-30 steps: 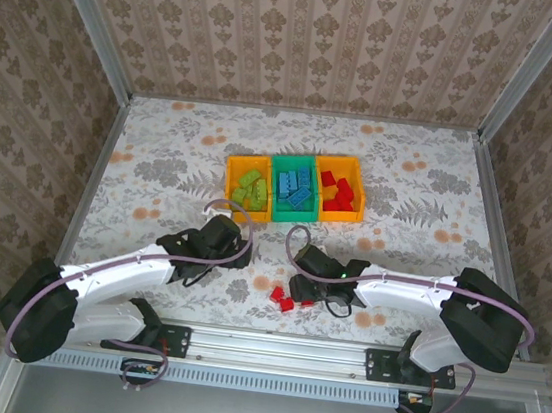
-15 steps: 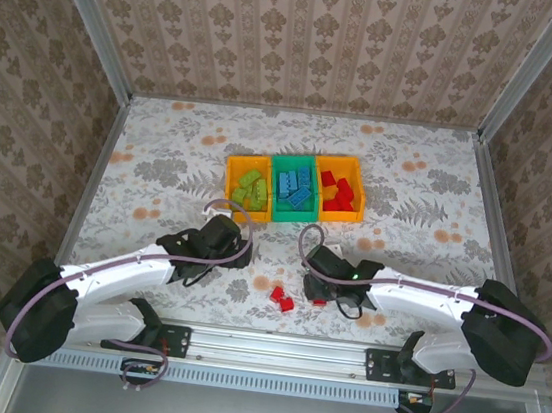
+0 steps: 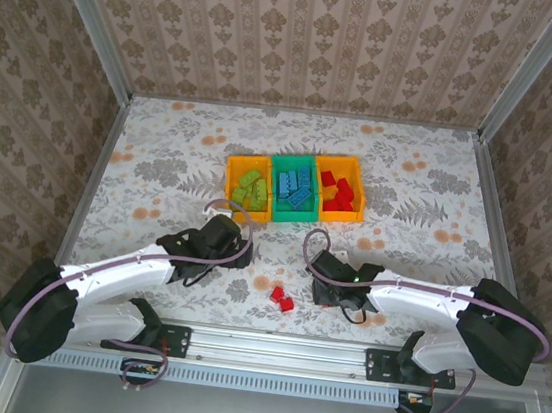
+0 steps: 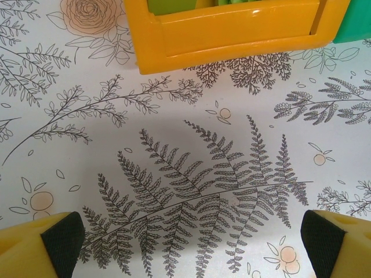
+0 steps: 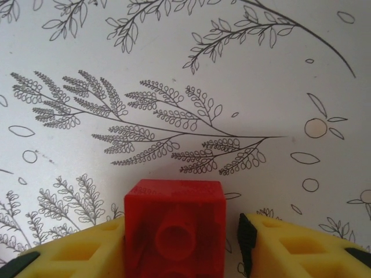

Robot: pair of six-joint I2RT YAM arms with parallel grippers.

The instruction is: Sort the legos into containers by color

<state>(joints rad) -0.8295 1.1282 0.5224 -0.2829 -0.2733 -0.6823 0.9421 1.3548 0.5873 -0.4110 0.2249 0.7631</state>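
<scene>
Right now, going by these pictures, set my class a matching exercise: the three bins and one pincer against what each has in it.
Things:
1 left orange bin
2 green bin
3 right orange bin
4 right pincer

Contents:
A blue legos
B a single red lego, not yet clamped
C lime green legos
D several red legos

Pairs: 1-C, 2-A, 3-D, 4-B

Three open-topped bins in row, mid-surface, sides touching: left orange bin (image 3: 230, 176), green bin (image 3: 296, 160) in middle, right orange bin (image 3: 361, 199). Lime legos (image 3: 250, 188) heaped in left orange bin. Blue legos (image 3: 295, 191) in green bin. Red legos (image 3: 333, 191) in right orange bin. Small cluster of loose red legos (image 3: 282, 299) on surface near front edge, well apart from bins. One red brick (image 5: 174, 226) between fingers of right gripper (image 5: 181, 252), just above surface.
</scene>
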